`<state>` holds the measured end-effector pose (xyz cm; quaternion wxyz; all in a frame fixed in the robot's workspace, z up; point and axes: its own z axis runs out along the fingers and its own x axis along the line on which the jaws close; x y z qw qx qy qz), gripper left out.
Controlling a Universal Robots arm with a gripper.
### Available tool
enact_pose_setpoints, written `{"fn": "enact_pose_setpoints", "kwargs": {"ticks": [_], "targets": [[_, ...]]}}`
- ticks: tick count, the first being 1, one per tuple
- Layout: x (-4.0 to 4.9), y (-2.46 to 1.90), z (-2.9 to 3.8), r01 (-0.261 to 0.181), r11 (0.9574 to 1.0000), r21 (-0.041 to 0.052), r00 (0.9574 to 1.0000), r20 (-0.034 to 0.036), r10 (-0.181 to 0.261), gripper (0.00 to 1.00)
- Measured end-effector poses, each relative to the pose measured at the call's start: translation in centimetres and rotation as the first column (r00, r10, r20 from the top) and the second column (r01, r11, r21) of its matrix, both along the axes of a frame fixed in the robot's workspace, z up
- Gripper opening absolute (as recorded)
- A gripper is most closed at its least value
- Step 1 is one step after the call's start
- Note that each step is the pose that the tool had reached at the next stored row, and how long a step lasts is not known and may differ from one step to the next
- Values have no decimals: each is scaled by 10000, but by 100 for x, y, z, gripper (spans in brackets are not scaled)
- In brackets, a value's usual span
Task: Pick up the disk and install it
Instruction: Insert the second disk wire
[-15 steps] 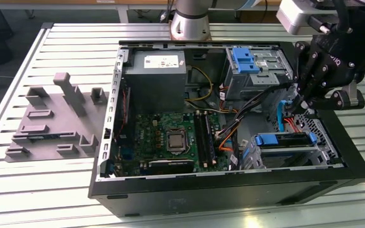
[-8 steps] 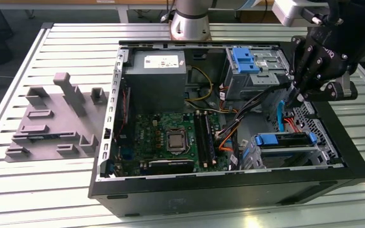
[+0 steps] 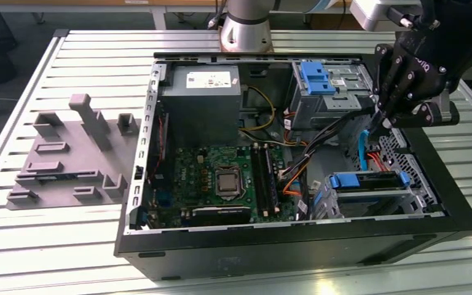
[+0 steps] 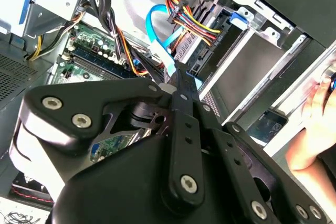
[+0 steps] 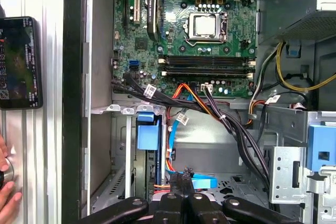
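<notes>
– On the slatted table, inside the open computer case: where is the disk in relation to the gripper?

– In the exterior view the gripper hangs over the case's 3 o'clock edge. The disk sits in the drive bay at 6 o'clock from the fingertips, apart from them.

– State of the gripper?

– In both wrist views the fingers are drawn together at the tips, with nothing visible between them. They are just beside a flat blue cable.

– What is obscured?

– The disk is seen edge-on in the first wrist view. Its blue plastic shows, and the bay walls hide only part of its dark body. The gripper housing cuts off the bay's lower end. A phone and part of a person's hand lie outside the case, cropped by the picture edge.
</notes>
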<state>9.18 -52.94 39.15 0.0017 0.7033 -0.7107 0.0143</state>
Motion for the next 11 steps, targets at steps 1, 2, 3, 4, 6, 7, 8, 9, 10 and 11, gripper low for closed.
{"fn": "enact_pose_setpoints", "kwargs": {"ticks": [1, 2, 3, 4, 6, 7, 8, 9, 10, 11], "targets": [[0, 0, 0, 0, 10000, 1, 10000, 0, 0, 11], [0, 0, 0, 0, 10000, 0, 10000, 0, 0, 11], [0, 0, 0, 0, 10000, 0, 10000, 0, 0, 11], [0, 0, 0, 0, 10000, 0, 10000, 0, 0, 11], [0, 1, 0, 0, 10000, 0, 10000, 0, 0, 11], [0, 1, 0, 0, 10000, 0, 10000, 0, 0, 11], [0, 1, 0, 0, 10000, 1, 10000, 0, 0, 11], [0, 1, 0, 0, 10000, 0, 10000, 0, 0, 11], [0, 1, 0, 0, 10000, 0, 10000, 0, 0, 11], [0, 37, 0, 0, 10000, 1, 10000, 0, 0, 11]]}}
